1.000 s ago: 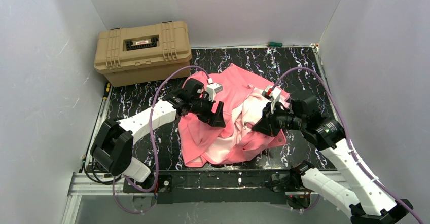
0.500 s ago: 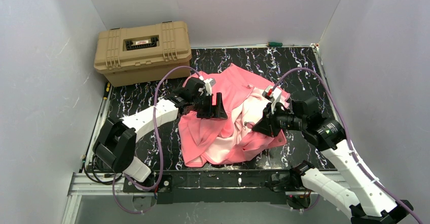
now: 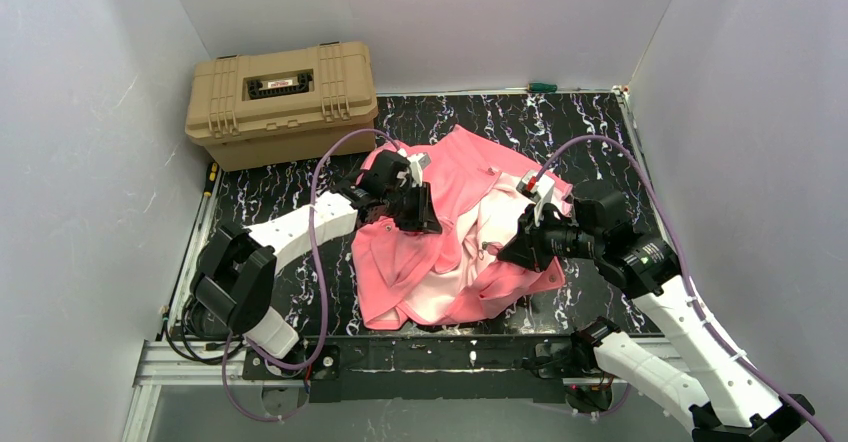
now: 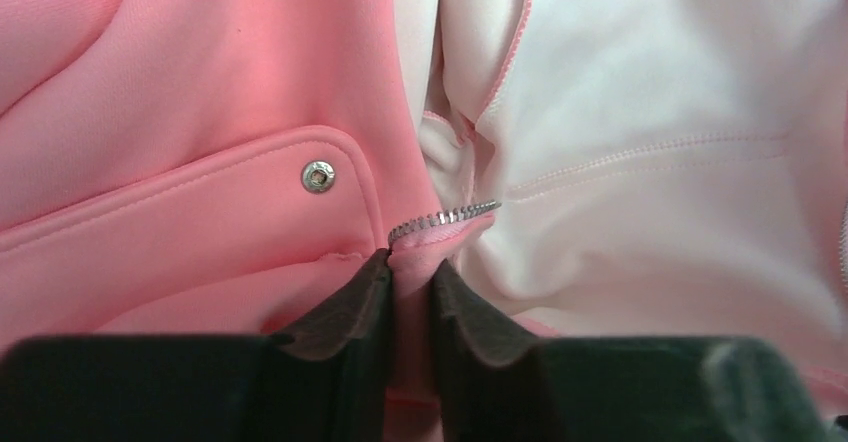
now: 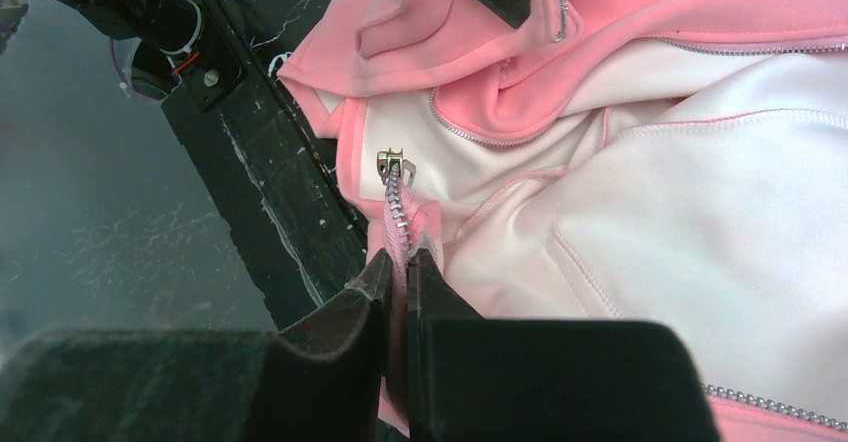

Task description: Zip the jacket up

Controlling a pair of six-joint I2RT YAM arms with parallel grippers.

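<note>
Our left gripper pinches a fold of the jacket at its salmon front edge, with zipper teeth just above the fingertips and a metal snap on the pocket flap beside them. Our right gripper clamps the opposite zipper tape just below the slider. The jacket lies open and rumpled, pale lining showing, mid-table, near the tan case at far left.
</note>
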